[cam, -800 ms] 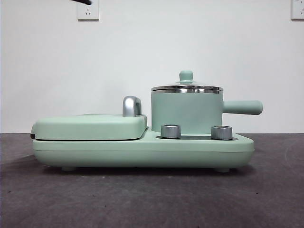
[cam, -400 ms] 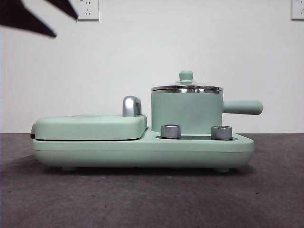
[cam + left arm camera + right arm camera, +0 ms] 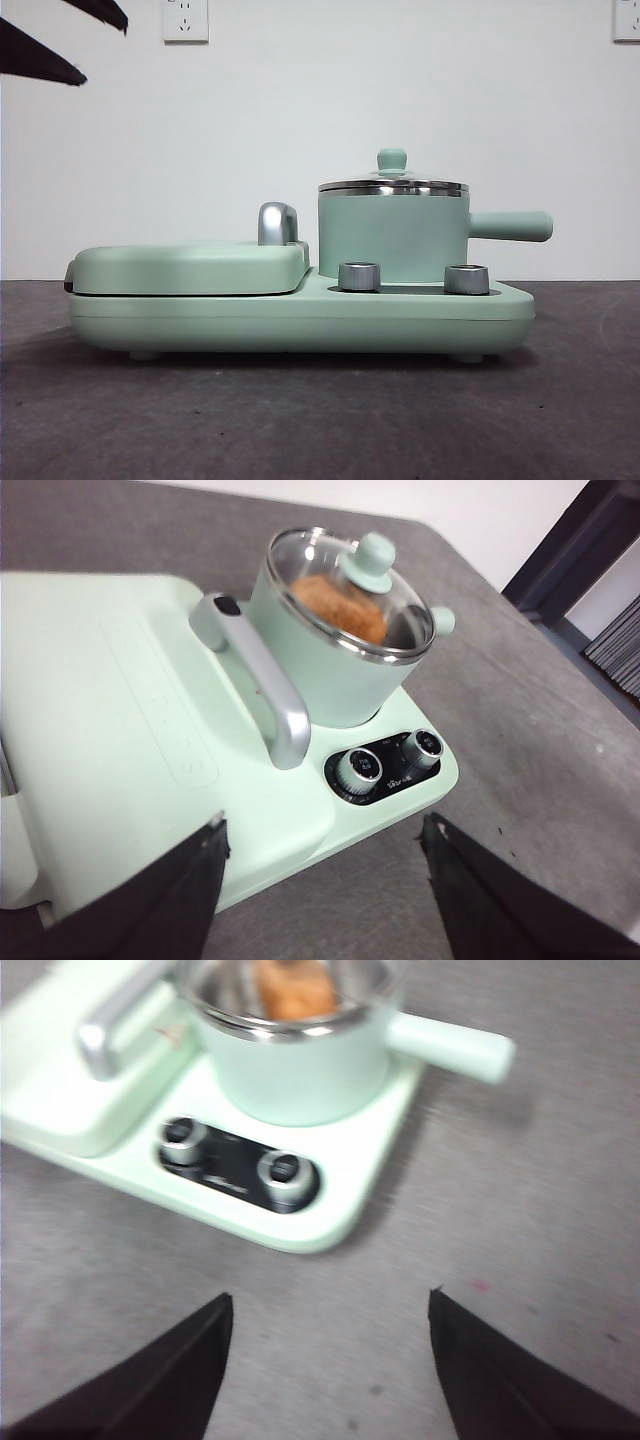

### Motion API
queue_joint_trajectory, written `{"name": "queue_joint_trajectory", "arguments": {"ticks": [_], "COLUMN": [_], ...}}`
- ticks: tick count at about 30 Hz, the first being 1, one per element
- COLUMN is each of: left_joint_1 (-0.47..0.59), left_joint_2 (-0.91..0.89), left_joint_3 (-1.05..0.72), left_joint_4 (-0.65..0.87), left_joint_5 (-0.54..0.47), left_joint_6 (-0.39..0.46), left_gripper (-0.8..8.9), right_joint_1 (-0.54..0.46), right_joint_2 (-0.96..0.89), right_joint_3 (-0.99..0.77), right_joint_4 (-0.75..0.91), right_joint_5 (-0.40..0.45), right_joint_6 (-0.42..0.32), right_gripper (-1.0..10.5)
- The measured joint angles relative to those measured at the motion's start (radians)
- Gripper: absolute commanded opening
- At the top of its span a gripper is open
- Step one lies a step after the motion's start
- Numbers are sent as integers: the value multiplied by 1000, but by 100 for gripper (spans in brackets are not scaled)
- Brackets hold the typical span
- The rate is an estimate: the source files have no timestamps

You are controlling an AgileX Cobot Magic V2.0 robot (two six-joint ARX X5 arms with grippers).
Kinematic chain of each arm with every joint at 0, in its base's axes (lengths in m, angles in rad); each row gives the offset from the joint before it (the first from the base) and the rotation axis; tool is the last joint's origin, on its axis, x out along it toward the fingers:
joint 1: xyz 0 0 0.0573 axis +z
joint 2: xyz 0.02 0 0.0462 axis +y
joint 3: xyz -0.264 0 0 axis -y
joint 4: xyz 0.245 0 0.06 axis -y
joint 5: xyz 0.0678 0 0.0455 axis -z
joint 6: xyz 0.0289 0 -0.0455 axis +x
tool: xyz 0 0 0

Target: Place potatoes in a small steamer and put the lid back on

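From the front you see the pot (image 3: 392, 236) on the cooker base (image 3: 300, 315), lid (image 3: 392, 184) on. Your left gripper (image 3: 322, 830) hangs released over the base; the potato (image 3: 338, 607) sits under the glass. Your right gripper (image 3: 330, 1305), blurred, is spread over the table (image 3: 520, 1210), empty.

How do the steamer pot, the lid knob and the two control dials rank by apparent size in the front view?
1. Steamer pot, largest.
2. The two control dials, which look alike; I would not rank them.
3. Lid knob, smallest.
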State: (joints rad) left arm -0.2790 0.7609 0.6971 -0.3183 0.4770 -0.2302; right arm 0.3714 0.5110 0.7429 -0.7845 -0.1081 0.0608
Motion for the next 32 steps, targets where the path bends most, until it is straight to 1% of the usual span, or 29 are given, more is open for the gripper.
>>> {"name": "queue_joint_trajectory", "arguments": {"ticks": [2,6,7,8,9,10,16,27,29,32], "left_joint_1": [0,0,0,0,0,0,-1,-1,3,25], "left_joint_2": [-9,-13,-14,-15,-15,-16,-23,-24,-39,-118], "left_joint_3": [0,0,0,0,0,0,0,0,-3,-74], "left_joint_4": [-5,-18,-18,-17,-14,-14,-49,-50,-58,32], "left_joint_5": [0,0,0,5,18,29,39,39,18,-66], "left_joint_6": [-2,-28,-31,-34,-37,-44,-48,-46,-5,75], "left_gripper": [309,303,218,-21,33,3,6,6,6,6], "right_joint_1": [0,0,0,0,0,0,1,1,1,1], "right_joint_2": [0,0,0,-3,-4,-4,-6,-6,-6,-6], "right_joint_3": [0,0,0,0,0,0,0,0,0,0], "right_joint_4": [12,14,14,16,16,18,35,37,37,37], "right_joint_5": [-32,-43,-43,-43,-45,-45,-55,-53,-53,-53], "right_joint_6": [0,0,0,1,1,-1,-1,-1,-1,-1], "right_gripper": [309,307,241,13,19,14,13,13,13,12]}}
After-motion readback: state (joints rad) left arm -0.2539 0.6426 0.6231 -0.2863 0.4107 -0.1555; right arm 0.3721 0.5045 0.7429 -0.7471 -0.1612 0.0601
